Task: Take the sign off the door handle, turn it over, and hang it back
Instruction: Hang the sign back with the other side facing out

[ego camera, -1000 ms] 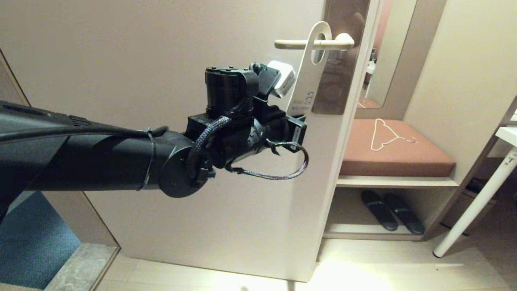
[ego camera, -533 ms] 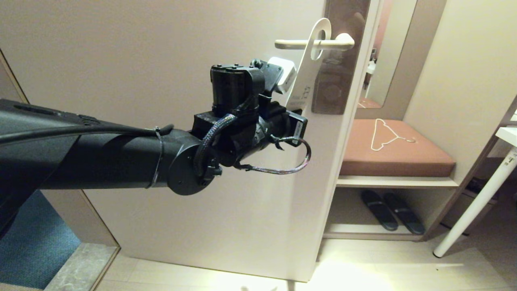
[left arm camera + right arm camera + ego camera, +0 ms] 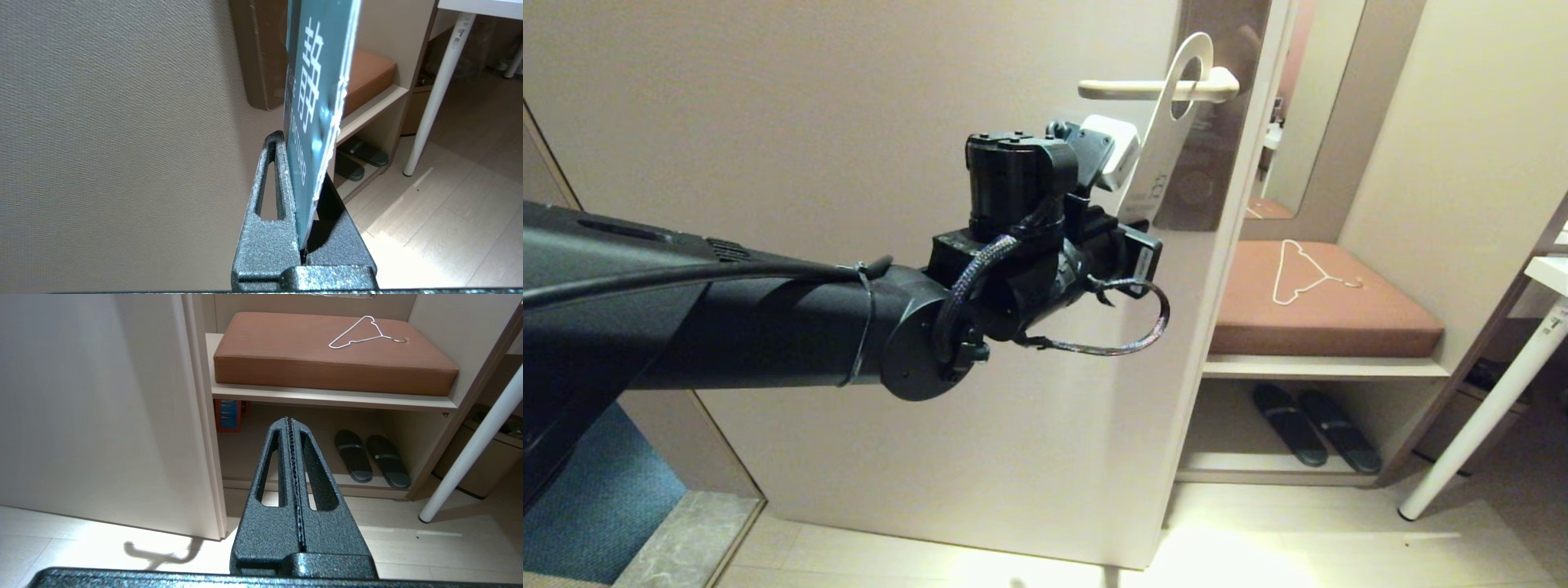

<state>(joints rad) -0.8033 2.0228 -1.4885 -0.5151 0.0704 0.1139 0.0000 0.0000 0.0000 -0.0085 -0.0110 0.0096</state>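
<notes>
The sign (image 3: 1158,167) shows its white side in the head view, tilted, with its oval hole still round the beige door handle (image 3: 1123,88) close to the lock plate. My left gripper (image 3: 304,183) is shut on the sign's lower end. In the left wrist view the sign's grey-blue lettered face (image 3: 314,81) rises edge-on between the fingers (image 3: 267,228). In the head view the left arm's wrist (image 3: 1045,245) hides the fingers. My right gripper (image 3: 291,424) hangs low in front of the shoe shelf, shut on nothing, and is out of the head view.
The door (image 3: 849,122) fills the left and middle, with a dark metal lock plate (image 3: 1217,171) at its edge. To the right, a brown bench cushion (image 3: 1372,318) carries a white wire hanger (image 3: 1298,273). Black slippers (image 3: 1315,437) lie beneath. A white table leg (image 3: 1486,408) slants at far right.
My left arm has moved right and slightly up with the sign. The sign's top has slid along the handle toward the lock plate, and the card now looks narrower.
</notes>
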